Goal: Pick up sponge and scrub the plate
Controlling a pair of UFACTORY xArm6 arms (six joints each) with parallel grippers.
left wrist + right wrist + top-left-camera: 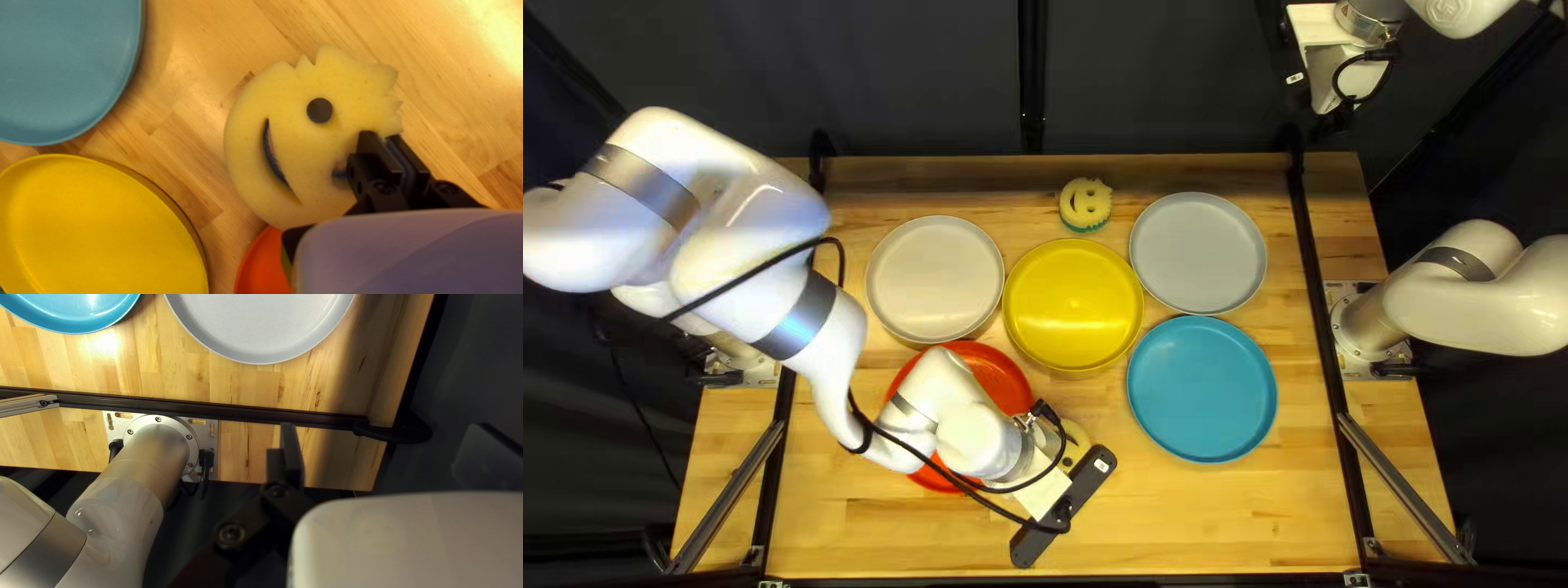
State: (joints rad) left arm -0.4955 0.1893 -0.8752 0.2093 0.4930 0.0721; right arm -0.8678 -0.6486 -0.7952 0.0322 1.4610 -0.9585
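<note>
In the top left view my left gripper is over the near part of the table, partly covering a yellow smiley sponge. From the left wrist, the gripper has its fingers together over one eye of that sponge, with nothing seen between them; whether they touch it I cannot tell. A second smiley sponge lies near the far edge. Plates are cream, yellow, grey, blue and red. My right gripper is raised; its wrist view shows the gripper with fingers wide apart.
My left arm reaches over the red plate, hiding part of it. Black rails run along both sides of the table. A loose cable hangs along the left arm. In the right wrist view, the right arm's base stands beyond a rail.
</note>
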